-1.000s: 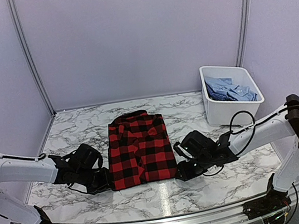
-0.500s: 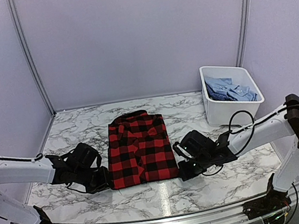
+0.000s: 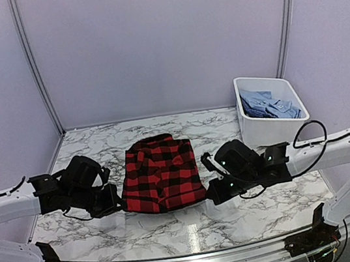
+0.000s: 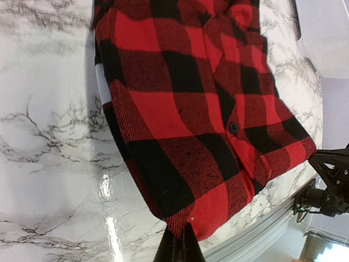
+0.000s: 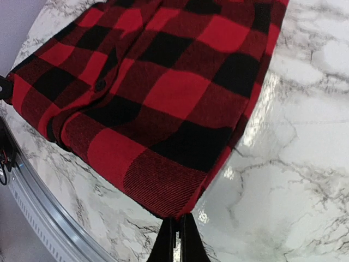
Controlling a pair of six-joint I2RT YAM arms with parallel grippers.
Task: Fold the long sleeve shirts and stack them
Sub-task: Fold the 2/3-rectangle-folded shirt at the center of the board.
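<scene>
**A:** Top external view: the red-and-black flannel shirt (image 3: 161,176) lies mid-tabletop (image 3: 177,236), and its near hem has lifted since a second ago.

**B:** Yep, the left hand (image 3: 115,204) and right hand (image 3: 212,196) are each pinched tight on a hem corner. Looks like the bottom fold is starting. Bare marble past the collar, and the white tub (image 3: 255,135) with the light blue shirts (image 3: 270,107) is well off to the right.

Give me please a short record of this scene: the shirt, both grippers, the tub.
shirt: red-and-black shirt, folded, on marble table
left gripper: shut on the shirt's near left corner
right gripper: shut on its near right corner
tub: white tub, far right, holds light blue shirts
</scene>
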